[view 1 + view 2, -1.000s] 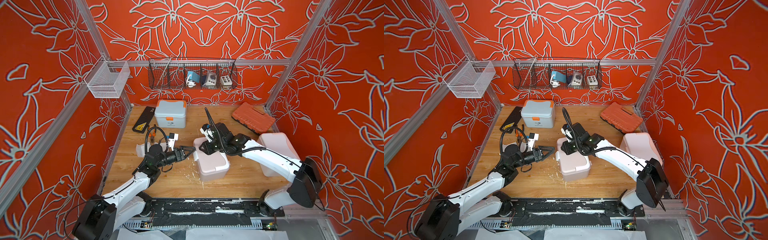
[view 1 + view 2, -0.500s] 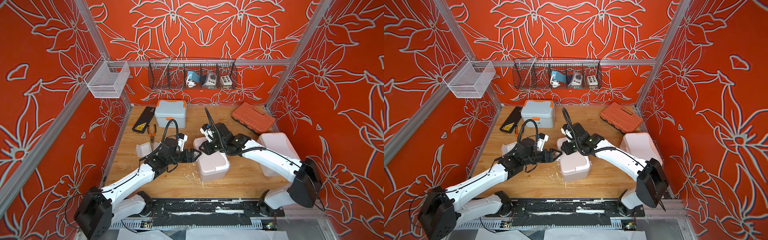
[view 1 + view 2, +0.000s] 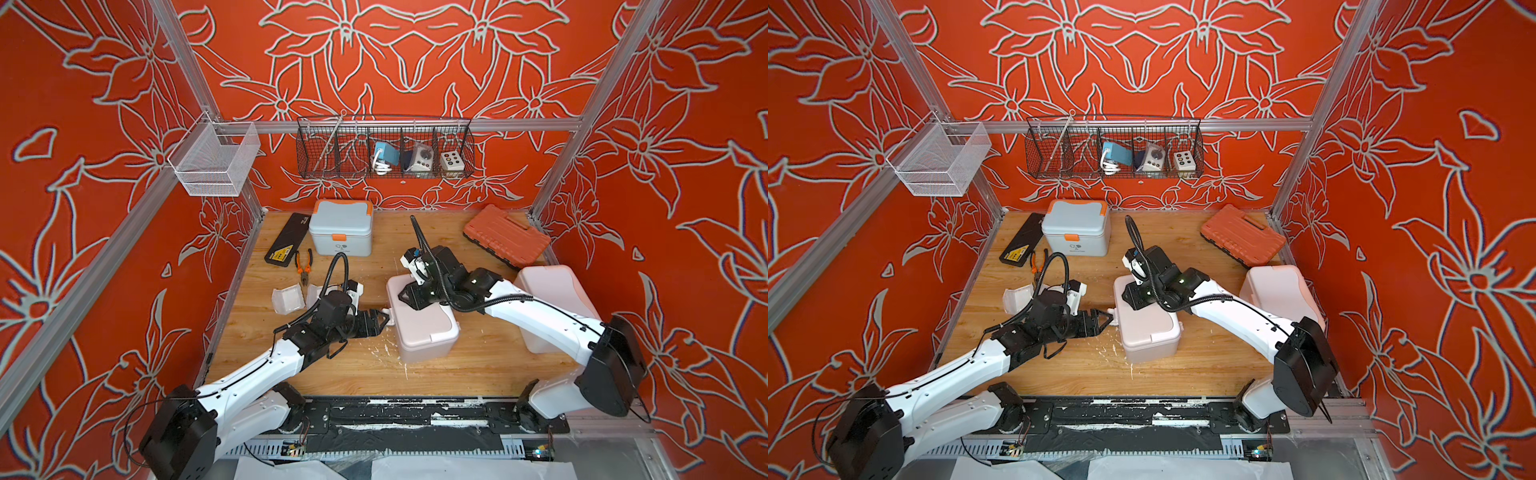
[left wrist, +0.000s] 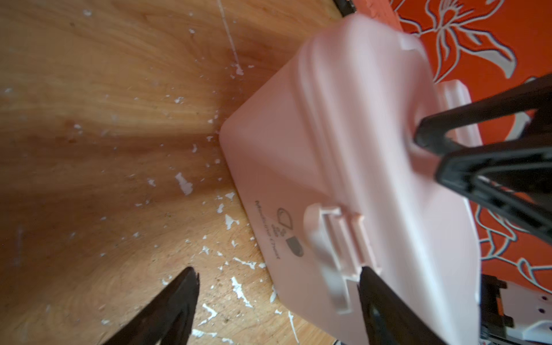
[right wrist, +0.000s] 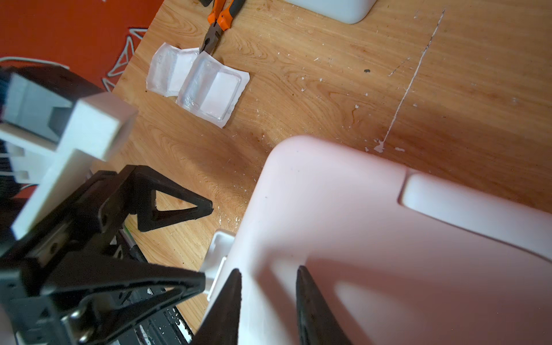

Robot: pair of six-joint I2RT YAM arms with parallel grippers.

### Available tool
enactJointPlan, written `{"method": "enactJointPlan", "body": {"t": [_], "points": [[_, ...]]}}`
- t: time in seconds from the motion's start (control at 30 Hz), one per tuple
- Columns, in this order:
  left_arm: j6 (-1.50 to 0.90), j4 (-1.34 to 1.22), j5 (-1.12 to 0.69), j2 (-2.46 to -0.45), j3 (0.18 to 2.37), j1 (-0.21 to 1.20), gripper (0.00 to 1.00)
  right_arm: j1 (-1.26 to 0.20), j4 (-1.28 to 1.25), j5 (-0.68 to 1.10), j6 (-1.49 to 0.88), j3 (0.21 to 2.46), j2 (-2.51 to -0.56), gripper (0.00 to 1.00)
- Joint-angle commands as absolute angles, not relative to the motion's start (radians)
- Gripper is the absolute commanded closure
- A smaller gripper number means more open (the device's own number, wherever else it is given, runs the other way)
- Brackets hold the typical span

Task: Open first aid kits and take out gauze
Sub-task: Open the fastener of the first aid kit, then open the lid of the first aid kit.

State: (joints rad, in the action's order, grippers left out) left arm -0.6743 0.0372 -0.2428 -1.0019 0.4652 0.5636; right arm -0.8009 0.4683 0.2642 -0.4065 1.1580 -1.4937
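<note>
- The pale pink kit [image 3: 419,328] stands mid-table [image 3: 478,370], nearest the arms. Its lid is shut, so nothing inside shows.
- The left gripper [image 3: 384,320] sits low at the kit's front face with its jaws spread wide and nothing held. In the left wrist view one finger lies just beside the latch [image 4: 337,254] and the other is out over bare wood.
- The right gripper [image 3: 409,297] comes down on top of that lid. Its jaws are a little apart, with the tips at the lid's edge and only lid surface between them.
- Two gauze packets [image 5: 215,89] lie flat on the wood behind the left wrist, toward the left wall, well apart from both grippers and outside any box. One overlaps the other.
- The pliers [image 3: 303,266] lie just beyond, nose touching the gauze.
- The white kit with peach trim [image 3: 557,291] sits at the right wall, lid down, partly behind the right arm.
- The blue-grey kit [image 3: 340,228] stands closed at the back, between the black case [image 3: 286,245] and the orange tool case [image 3: 505,241].
- The wire basket [image 3: 316,166] on the back wall holds small devices.
</note>
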Motion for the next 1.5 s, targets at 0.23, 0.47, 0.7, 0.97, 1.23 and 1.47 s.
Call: {"method": "enactJointPlan", "body": {"t": [0.23, 0.47, 0.7, 0.97, 1.23, 1.47], "points": [[-0.702, 0.018, -0.306, -0.996, 0.455, 0.521, 0.23, -0.790, 0.794, 0.209, -0.419, 1.101, -1.551, 0.65], [-0.770, -0.015, -0.469, -0.909, 0.533, 0.521, 0.20, -0.787, 0.833, 0.163, -0.419, 1.154, -1.435, 0.49], [-0.891, -0.128, -0.639, -0.958, 0.558, 0.521, 0.16, -0.746, 0.840, 0.085, -0.442, 1.125, -1.295, 0.34], [-0.963, -0.250, -0.711, -1.068, 0.552, 0.520, 0.16, -0.658, 0.802, 0.161, -0.453, 0.991, -1.184, 0.35], [-0.963, -0.279, -0.715, -1.134, 0.563, 0.520, 0.16, -0.649, 0.736, 0.268, -0.442, 0.908, -1.155, 0.37], [-0.954, -0.291, -0.716, -1.190, 0.587, 0.520, 0.16, -0.649, 0.709, 0.324, -0.421, 0.900, -1.177, 0.38]]}}
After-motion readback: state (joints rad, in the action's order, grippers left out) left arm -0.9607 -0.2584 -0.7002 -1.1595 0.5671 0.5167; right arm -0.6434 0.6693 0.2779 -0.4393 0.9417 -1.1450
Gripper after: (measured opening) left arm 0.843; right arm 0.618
